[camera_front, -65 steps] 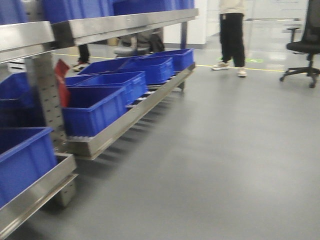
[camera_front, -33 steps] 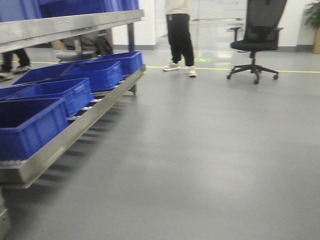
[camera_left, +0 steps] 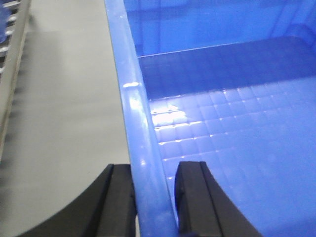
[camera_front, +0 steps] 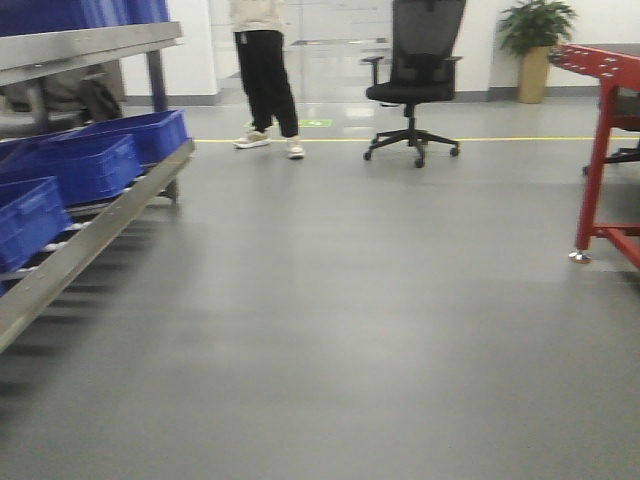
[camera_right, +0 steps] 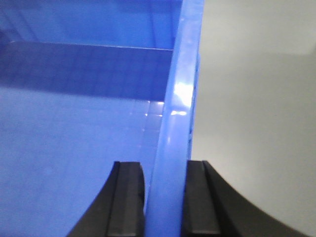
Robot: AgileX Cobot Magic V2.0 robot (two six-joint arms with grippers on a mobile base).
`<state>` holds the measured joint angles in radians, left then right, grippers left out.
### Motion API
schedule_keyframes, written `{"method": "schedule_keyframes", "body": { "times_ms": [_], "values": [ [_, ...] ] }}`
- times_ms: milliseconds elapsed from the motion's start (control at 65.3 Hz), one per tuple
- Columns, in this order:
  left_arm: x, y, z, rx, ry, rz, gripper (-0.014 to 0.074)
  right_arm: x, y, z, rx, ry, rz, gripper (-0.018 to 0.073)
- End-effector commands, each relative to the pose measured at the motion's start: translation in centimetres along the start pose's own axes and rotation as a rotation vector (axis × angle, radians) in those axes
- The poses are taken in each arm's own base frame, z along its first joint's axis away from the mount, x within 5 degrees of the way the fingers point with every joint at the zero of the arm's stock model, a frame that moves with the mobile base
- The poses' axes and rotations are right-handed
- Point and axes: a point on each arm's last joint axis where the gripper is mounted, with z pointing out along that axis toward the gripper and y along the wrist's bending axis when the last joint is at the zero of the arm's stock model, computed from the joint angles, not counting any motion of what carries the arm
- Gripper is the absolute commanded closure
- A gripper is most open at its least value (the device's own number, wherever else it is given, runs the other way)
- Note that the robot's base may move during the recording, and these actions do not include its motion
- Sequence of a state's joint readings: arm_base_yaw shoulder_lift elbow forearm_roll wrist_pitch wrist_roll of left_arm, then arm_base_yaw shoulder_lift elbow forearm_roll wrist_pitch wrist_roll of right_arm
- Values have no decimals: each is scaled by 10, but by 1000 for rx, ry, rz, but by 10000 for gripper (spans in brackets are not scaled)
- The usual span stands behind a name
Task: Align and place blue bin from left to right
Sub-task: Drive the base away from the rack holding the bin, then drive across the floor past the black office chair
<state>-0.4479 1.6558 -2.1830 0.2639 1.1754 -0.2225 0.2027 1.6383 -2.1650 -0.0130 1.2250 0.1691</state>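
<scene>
Blue bin [camera_left: 222,123]: seen in both wrist views, held up between the two arms, gray floor [camera_front: 350,300] below on either side.

Left gripper [camera_left: 153,202]: clamped on the bin's left rim. One black finger is outside the wall and the other inside, both touching it. The rim runs straight away from the camera. Inside, the gridded bottom is bare.

Right gripper [camera_right: 165,197]: gripping the opposite rim the same way, with the wall pinched between the inner and outer fingers.

Left of the bin: a strip of open floor, then the blurred edge of the metal rack [camera_front: 60,250] at the far left of the left wrist view. Bin and rack are apart.

Front view: the rack runs along the left side, with dark blue bins [camera_front: 90,165] in a row on its lower shelf, set close to its front rail. Wide bare floor lies across the middle and right. A red frame [camera_front: 600,150] stands at the right edge. Further back, around the yellow line [camera_front: 500,139], are an office chair [camera_front: 415,75] and a standing person [camera_front: 265,80]. A potted plant [camera_front: 535,30] stands by the back wall.
</scene>
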Motion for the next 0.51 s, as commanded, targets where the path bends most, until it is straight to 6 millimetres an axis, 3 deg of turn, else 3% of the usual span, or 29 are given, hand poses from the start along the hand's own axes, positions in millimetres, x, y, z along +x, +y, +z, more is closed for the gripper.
{"method": "schedule_keyframes", "body": {
  "times_ms": [0,490],
  "values": [
    [-12,-6,-16,60,-130,16,609,-17,7,-17,-56,-189,-28,641],
    [-13,-6,-16,60,-133,16,609,-17,7,-17,-58,-189,-27,641]
  ]
}}
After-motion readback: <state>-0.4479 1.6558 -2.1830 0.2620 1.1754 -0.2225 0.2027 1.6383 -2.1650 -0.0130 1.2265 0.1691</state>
